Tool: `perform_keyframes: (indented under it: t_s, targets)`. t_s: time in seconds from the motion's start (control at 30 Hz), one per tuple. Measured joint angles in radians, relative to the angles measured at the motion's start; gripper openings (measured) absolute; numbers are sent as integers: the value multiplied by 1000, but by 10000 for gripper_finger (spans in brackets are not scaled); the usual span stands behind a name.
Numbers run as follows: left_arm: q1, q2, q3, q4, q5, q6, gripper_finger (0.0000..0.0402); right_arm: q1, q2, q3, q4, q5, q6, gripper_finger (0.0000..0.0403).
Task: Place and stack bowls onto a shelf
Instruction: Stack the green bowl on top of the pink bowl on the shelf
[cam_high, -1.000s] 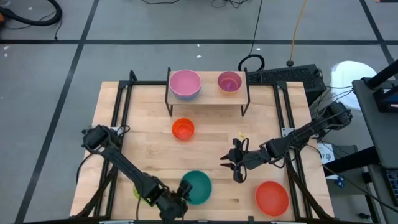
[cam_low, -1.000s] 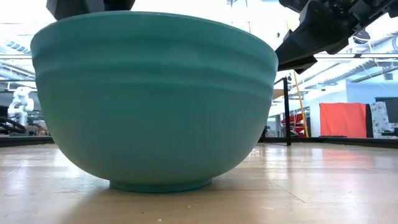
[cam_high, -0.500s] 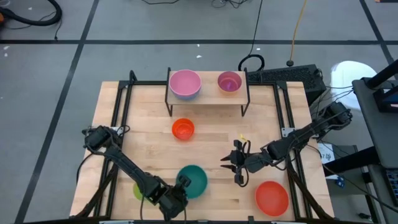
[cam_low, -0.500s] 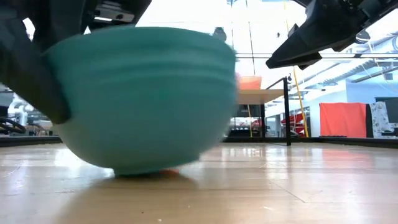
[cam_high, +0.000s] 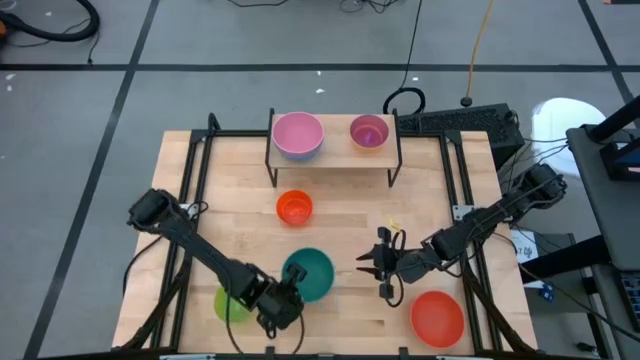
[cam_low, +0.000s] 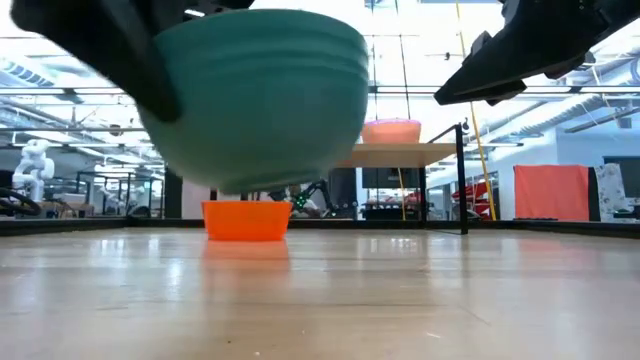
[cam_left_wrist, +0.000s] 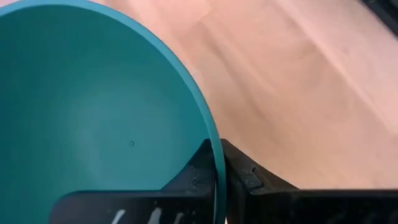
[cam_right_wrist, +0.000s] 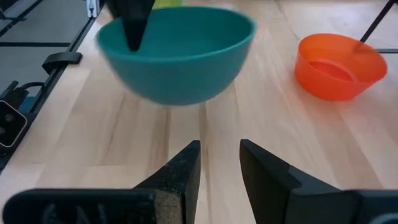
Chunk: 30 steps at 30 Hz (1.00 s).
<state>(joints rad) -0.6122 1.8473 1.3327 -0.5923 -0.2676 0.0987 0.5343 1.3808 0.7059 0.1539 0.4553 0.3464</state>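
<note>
A teal bowl (cam_high: 309, 273) hangs above the table's near middle, with my left gripper (cam_high: 288, 297) shut on its near rim. My right gripper (cam_high: 384, 272) hovers open to the right of it, nothing between its fingers (cam_right_wrist: 186, 168). A pink bowl (cam_high: 298, 134) and a purple bowl (cam_high: 369, 131) stand on the shelf (cam_high: 335, 152) at the far edge. A small orange bowl (cam_high: 294, 207) rests on its base in front of the shelf. A green bowl (cam_high: 230, 306) lies near left, and a red-orange bowl (cam_high: 437, 317) near right. My left gripper pinches the teal bowl's rim (cam_left_wrist: 217, 163) on its near-left side, one finger inside the bowl and one outside. The fingers come from the table's left side, slanting down. The bowl (cam_low: 260, 100) is lifted clear of the table and tilted.
Black rails run along the table's left and right sides (cam_high: 190, 200). The shelf board has bare room between and in front of its two bowls. Open tabletop lies between the orange bowl and the teal bowl. Cables and a dark box (cam_high: 470, 122) sit beyond the far right corner.
My left gripper has taken hold of the teal bowl's rim and raised it off the table, carrying it a little toward the far edge. The bowl, which stood on its base, now hangs tilted and clear. The green bowl has come into view beside the arm.
</note>
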Motion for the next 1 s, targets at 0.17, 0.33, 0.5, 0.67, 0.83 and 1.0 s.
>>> perform_keyframes:
  t_s: [0.17,0.33,0.5,0.67,0.83,1.0]
  targets:
    - [68,-80,0,-87,5,2,10,16,0,0,0,48,-7,107]
    - [153,-168,0,-152,5,28,6,19,0,0,1,49,-15,107]
    - [248,-255,0,-168,5,108,12,19,3,0,1,76,-19,107]
    - [352,-305,34,-226,3,158,6,19,3,0,3,76,-18,107]
    - [454,-307,142,-333,-23,221,11,19,3,0,8,90,-19,107]
    - [538,-307,235,-368,-22,274,5,19,3,0,7,123,-19,107]
